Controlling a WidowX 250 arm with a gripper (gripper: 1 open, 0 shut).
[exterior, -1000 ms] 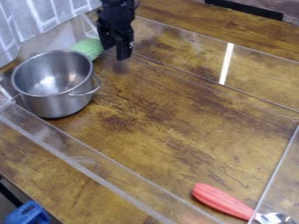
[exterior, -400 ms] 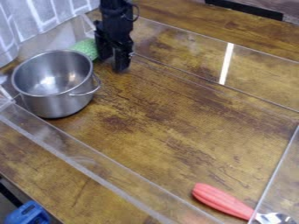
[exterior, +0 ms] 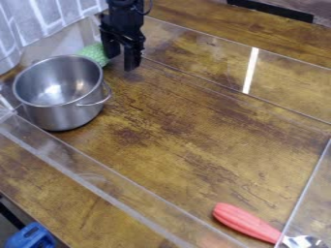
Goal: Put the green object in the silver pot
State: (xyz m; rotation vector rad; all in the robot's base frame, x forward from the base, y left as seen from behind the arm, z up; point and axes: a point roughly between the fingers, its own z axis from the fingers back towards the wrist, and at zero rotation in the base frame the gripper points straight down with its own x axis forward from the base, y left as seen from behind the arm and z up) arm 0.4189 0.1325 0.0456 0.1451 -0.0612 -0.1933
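The silver pot (exterior: 68, 114) stands at the left of the wooden table, upright, with nothing visible inside. Just behind its far rim lies the green object (exterior: 89, 53), a small light-green lump that the arm partly covers. My black gripper (exterior: 123, 58) hangs low over the table right beside the lump's right side. Its two fingers (exterior: 134, 61) point down with a gap between them, so it is open. I cannot tell whether the left finger touches the lump.
An elongated red-orange object (exterior: 246, 222) lies near the front right. Clear plastic walls (exterior: 116, 189) ring the wooden surface. A brick-patterned cloth hangs at the back left, behind the pot.
The gripper has shifted a little left and back, closer to the green object and covering more of it. The pot and the red-orange object have not moved.
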